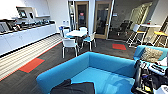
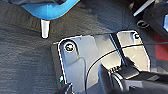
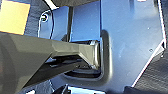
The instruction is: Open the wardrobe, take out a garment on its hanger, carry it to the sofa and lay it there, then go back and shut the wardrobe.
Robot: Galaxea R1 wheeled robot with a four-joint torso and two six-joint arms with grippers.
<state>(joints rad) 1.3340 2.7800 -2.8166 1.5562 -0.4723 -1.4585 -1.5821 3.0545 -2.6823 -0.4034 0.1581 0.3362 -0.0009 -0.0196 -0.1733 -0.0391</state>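
The blue sofa [image 1: 105,72] is serving as the landmark here: it is sitting right in front of the robot, its low rounded back curving round a wide, bare seat. The black garment [image 1: 73,88] is lying over the sofa's near-left edge, dark folds spreading across the blue upholstery; the hanger is not distinguishable in the dark cloth. Beyond the sofa's back, a small white table [image 1: 76,33] with white chairs is standing on the dark carpet, and further off to the sofa's left a long white counter [image 1: 22,37] is running along the wall. A patterned cushion [image 1: 151,54] is resting on the second blue seat at the sofa's right end.

Judging by this, the laying-down step is either just finishing or already finished, and the return to the wardrobe looks like the step coming into hand. That calls for backing clear of the sofa and turning without dragging the shirt off its edge.

In the left wrist view, that arm is hanging low beside the sofa, the camera looking down at the carpet, a white sofa leg [image 2: 45,28] and the blue underside above it. Whether either pincer is open or closed I cannot tell, since the fingers are not making themselves out in the left wrist view and only one dark finger is showing in the right
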